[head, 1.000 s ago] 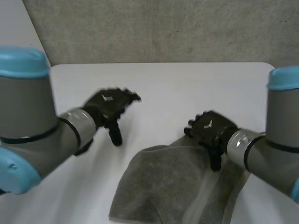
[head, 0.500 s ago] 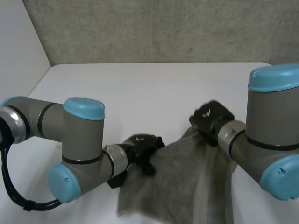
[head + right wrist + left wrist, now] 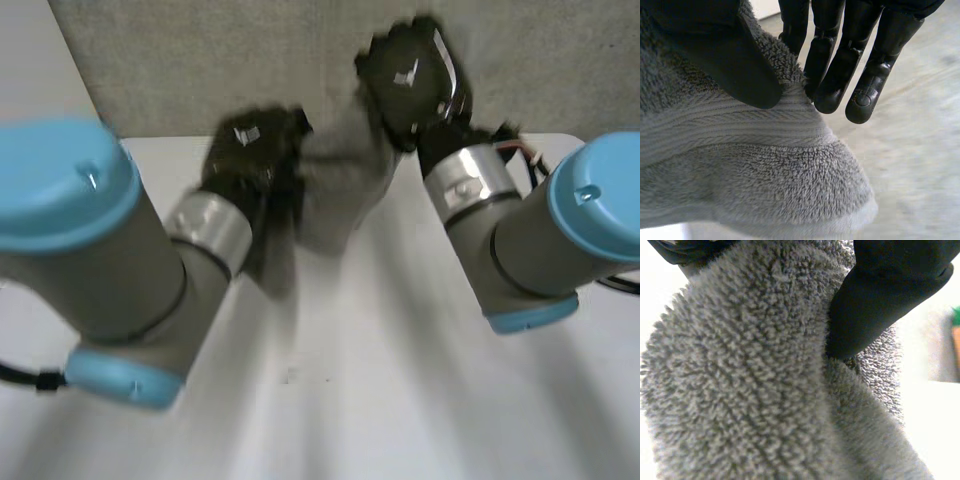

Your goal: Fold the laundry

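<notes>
Overhead, a grey towel [image 3: 335,190] hangs bunched in the air, clear of the white table [image 3: 400,380] that lies below it, with a grey wall [image 3: 200,60] behind it. Left hand [image 3: 250,150] is at the towel's left side, level with the cloth's upper part. Its own wrist view shows the thumb [image 3: 880,295] dug into the thick pile, cloth wrapped round and over the hand: a firm pinch on the towel. Right hand [image 3: 405,70] is at the towel's right upper end, higher than the cloth's bulk. There the thumb [image 3: 725,60] presses onto the towel just above a ribbed band [image 3: 730,130], and the fingers [image 3: 832,75] come down behind the cloth's edge, so the towel is nipped between them. Both grey arms reach in from the near side of the towel.
</notes>
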### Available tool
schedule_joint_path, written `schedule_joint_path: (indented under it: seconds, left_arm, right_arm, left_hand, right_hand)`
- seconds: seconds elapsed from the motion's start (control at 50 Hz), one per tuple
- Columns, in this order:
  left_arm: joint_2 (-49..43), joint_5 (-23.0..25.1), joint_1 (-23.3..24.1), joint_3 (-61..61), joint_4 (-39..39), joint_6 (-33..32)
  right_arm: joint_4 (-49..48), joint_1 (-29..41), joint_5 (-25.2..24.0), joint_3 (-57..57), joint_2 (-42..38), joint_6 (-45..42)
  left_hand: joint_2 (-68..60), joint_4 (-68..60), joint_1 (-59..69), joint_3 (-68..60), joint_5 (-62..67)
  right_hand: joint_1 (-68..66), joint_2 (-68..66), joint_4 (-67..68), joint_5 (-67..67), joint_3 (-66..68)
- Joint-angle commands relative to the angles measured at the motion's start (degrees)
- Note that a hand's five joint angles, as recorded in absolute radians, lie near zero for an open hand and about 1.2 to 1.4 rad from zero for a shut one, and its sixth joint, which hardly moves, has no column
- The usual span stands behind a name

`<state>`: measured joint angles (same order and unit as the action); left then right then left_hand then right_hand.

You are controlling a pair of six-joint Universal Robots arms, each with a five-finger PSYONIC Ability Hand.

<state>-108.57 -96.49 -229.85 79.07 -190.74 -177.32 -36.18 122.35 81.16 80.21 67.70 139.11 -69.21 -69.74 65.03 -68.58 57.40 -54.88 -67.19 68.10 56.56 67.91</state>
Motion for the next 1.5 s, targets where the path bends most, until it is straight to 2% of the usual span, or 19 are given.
schedule_joint_path:
  seconds: [0.02, 0.06, 0.1, 0.16, 0.28, 0.32, 0.5, 0.56, 0.6, 0.76, 1.06, 1.16, 1.22, 1.28, 1.36, 1.42, 1.46, 1.48, 1.5]
  left_arm:
    - [0.12, 0.43, 2.83, 16.64, 0.54, 1.01]
    - [-0.23, 0.6, 3.8, 18.57, 0.72, 2.16]
    - [-1.2, 0.78, 6.42, 20.15, 2.12, 6.18]
    - [-0.68, 1.04, 7.05, 19.89, 5.36, 9.61]
    - [1.52, 1.04, 5.91, 17.17, 8.54, 10.24]
    - [2.49, 1.04, 2.06, 14.89, 8.63, 9.81]
    - [-3.49, 2.89, -8.6, 4.86, 6.7, 7.78]
    - [-8.06, 9.3, -10.97, 0.38, 6.87, 7.61]
    - [-13.3, 18.05, -11.14, -3.38, 7.22, 7.61]
    - [-22.46, 34.24, -10.97, -10.33, 7.14, 6.99]
    - [-29.5, 39.0, -9.3, -14.65, 11.61, -6.62]
    - [-30.64, 45.07, -9.12, -16.32, 13.64, -6.9]
    - [-31.61, 46.74, -8.95, -18.24, 14.43, -6.72]
    - [-32.22, 45.78, -8.95, -20.35, 14.43, -6.72]
    - [-32.23, 43.32, -8.95, -22.74, 14.25, -6.63]
    - [-31.87, 35.58, -9.12, -26.43, 13.2, -6.46]
    - [-30.39, 22.64, -10.0, -29.05, 11.1, -6.46]
    - [-30.38, 22.57, -10.0, -29.06, 11.09, -6.46]
    - [-28.47, 16.48, -10.61, -29.59, 9.61, -6.37]
  right_arm:
    - [13.59, -0.45, -2.67, 4.95, -0.82, 2.57]
    - [16.14, -0.54, -2.5, 5.22, -0.73, 2.48]
    - [20.78, -1.93, -2.15, 5.39, -0.38, 1.87]
    - [23.78, -4.3, -3.63, 7.23, 0.15, 1.08]
    - [23.61, -5.11, -7.59, 11.72, 3.22, -0.51]
    - [22.48, -5.28, -11.01, 14.87, 7.42, -1.12]
    - [16.93, -5.28, -14.36, 21.12, 16.14, -0.68]
    - [14.56, -5.19, -15.24, 23.23, 18.52, -0.51]
    - [13.33, -5.28, -15.77, 24.72, 20.35, -0.51]
    - [13.33, -5.19, -15.77, 25.96, 22.03, -0.42]
    - [13.24, -5.19, -17.0, 26.05, 26.78, -0.24]
    - [13.15, -5.37, -17.79, 25.61, 26.69, -0.33]
    - [13.06, -5.46, -17.97, 25.34, 26.69, -0.33]
    - [13.06, -6.24, -18.14, 25.08, 26.69, -0.33]
    - [13.06, -7.65, -18.14, 24.47, 26.6, -0.33]
    - [13.06, -8.09, -18.14, 24.02, 26.34, -0.33]
    - [12.72, -8.97, -18.23, 22.54, 25.38, -0.33]
    - [12.71, -8.97, -18.23, 22.53, 25.37, -0.33]
    - [11.84, -9.41, -18.23, 21.57, 24.15, -0.33]
  left_hand:
    - [-7.95, -7.43, 12.13, -8.58, 9.76]
    - [-0.89, -0.36, 5.07, -1.51, 2.7]
    - [26.89, 27.42, -22.71, 26.27, -25.08]
    - [41.95, 42.48, -37.77, 41.32, -40.14]
    - [49.41, 49.93, -45.23, 48.78, -47.6]
    - [52.59, 53.12, -48.41, 51.97, -50.78]
    - [52.27, 52.79, -48.09, 51.64, -50.46]
    - [51.93, 52.46, -47.75, 51.3, -50.12]
    - [51.43, 51.96, -47.25, 50.8, -49.62]
    - [51.09, 51.62, -46.91, 50.46, -49.28]
    - [51.6, 52.13, -47.42, 50.98, -49.79]
    - [35.11, 35.64, -30.93, 34.48, -33.3]
    - [7.82, 8.34, -3.64, 7.19, -6.01]
    - [-10.7, -10.18, 14.88, -11.33, 12.51]
    - [-10.79, -10.26, 14.97, -11.42, 12.6]
    - [-10.79, -10.26, 14.97, -11.42, 12.6]
    - [-10.79, -10.26, 14.97, -11.42, 12.6]
    - [-10.79, -10.26, 14.97, -11.42, 12.6]
    - [-10.79, -10.26, 14.97, -11.42, 12.6]
  right_hand:
    - [-25.12, -12.81, 11.9, 13.44, 12.09]
    - [-25.12, -12.81, 11.9, 13.44, 12.09]
    - [-25.12, -12.81, 11.9, 13.44, 12.09]
    - [-25.12, -12.81, 11.9, 13.44, 12.09]
    - [-25.12, -12.81, 11.9, 13.44, 12.09]
    - [-25.12, -12.81, 11.9, 13.44, 12.09]
    - [-25.12, -12.81, 11.9, 13.44, 12.09]
    - [-25.12, -12.81, 11.9, 13.44, 12.09]
    - [-25.12, -12.81, 11.9, 13.44, 12.09]
    - [-25.12, -12.81, 11.9, 13.44, 12.09]
    - [-25.12, -12.81, 11.9, 13.44, 12.09]
    - [-25.12, -12.81, 11.9, 13.44, 12.09]
    - [-25.12, -12.81, 11.9, 13.44, 12.09]
    - [-25.12, -12.81, 11.9, 13.44, 12.09]
    - [-25.12, -12.81, 11.9, 13.44, 12.09]
    - [-25.12, -12.81, 11.9, 13.44, 12.09]
    - [-25.12, -12.81, 11.9, 13.44, 12.09]
    - [-25.12, -12.81, 11.9, 13.44, 12.09]
    - [-25.12, -12.81, 11.9, 13.44, 12.09]
